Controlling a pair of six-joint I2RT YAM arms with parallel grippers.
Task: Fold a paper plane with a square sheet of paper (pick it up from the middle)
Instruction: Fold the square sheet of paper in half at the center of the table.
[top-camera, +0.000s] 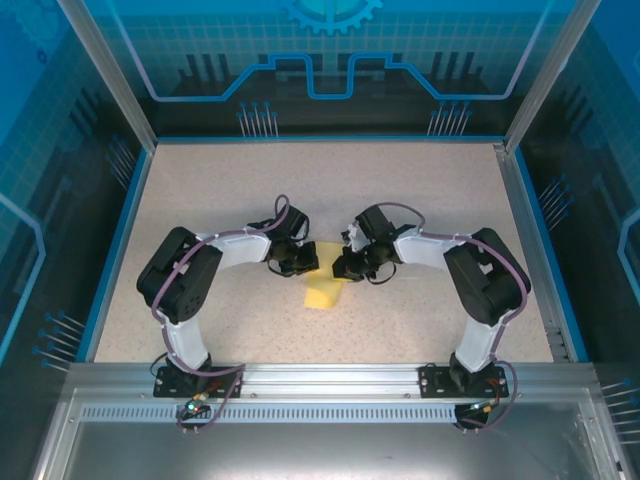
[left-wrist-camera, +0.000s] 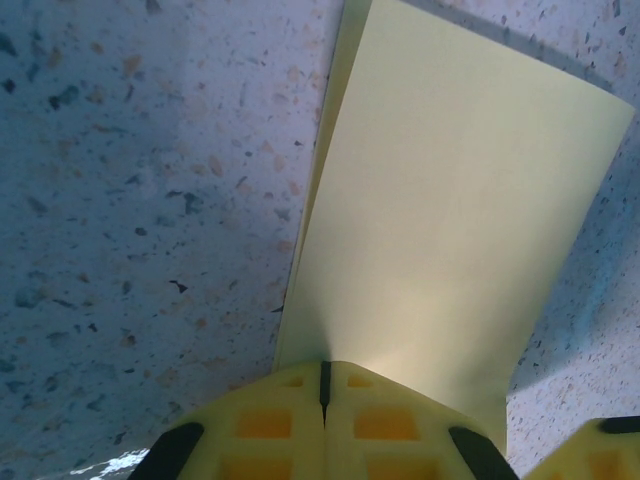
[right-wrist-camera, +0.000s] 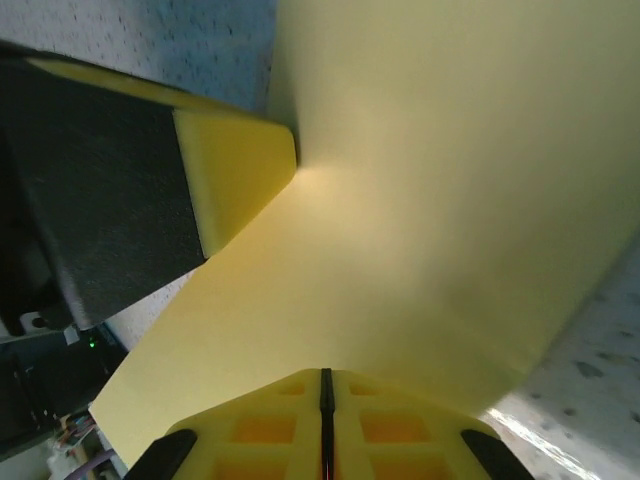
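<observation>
Pinching paper (left-wrist-camera: 450, 230): left tool (left-wrist-camera: 323, 374), right tool (right-wrist-camera: 325, 380)

Your speckled beige table (top-camera: 420, 200) has a pale-yellow sheet of paper (top-camera: 322, 292) just nearer than its middle; you can't tell whether it touches the surface.

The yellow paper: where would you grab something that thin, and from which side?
Probably by its side edges, coming in low from either side. The square sheet of paper is thin and looks doubled over, so a pinch across an edge suits it. The left hand and right hand are each shut on it that way.
</observation>
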